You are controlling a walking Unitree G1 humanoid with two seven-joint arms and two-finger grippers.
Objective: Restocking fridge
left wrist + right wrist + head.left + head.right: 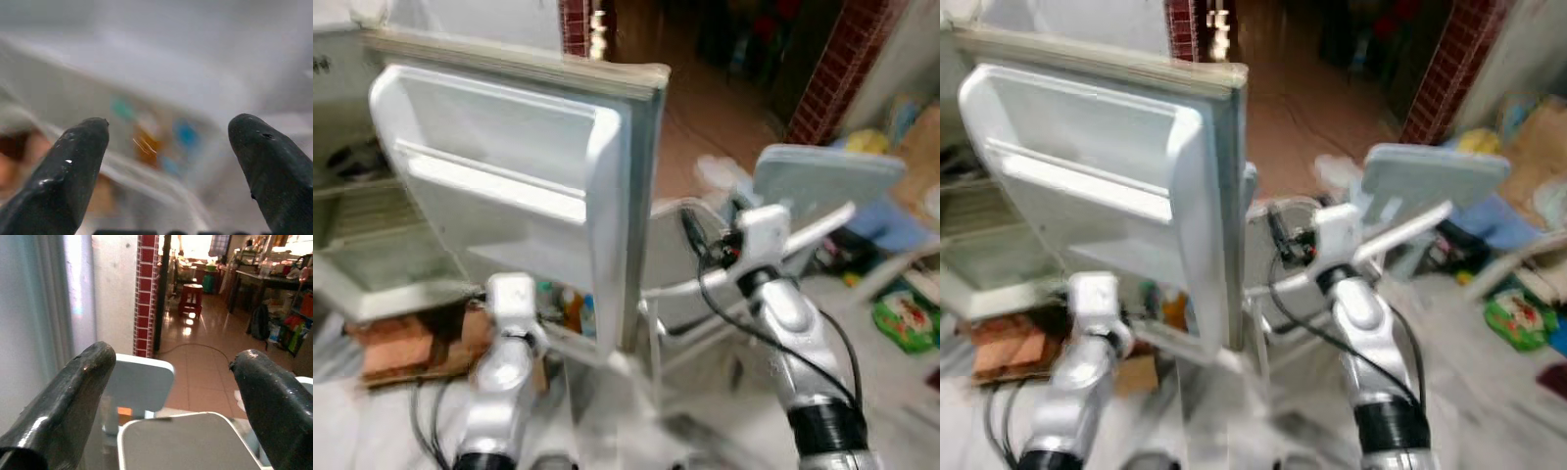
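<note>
Fridge door (509, 176) stands swung open, filling upper left and centre of head frame, inner shelves facing robot; fridge interior (362, 225) at far left. Bottles (570, 305) sit low in door's bottom rack, just beyond left arm. Left tool (166, 161) spread wide, empty, pointed straight at blurred bottles. Right tool (176, 396) also wide, empty, aimed past door edge toward white plastic chair (822, 181). Left arm nearer door rack.
</note>
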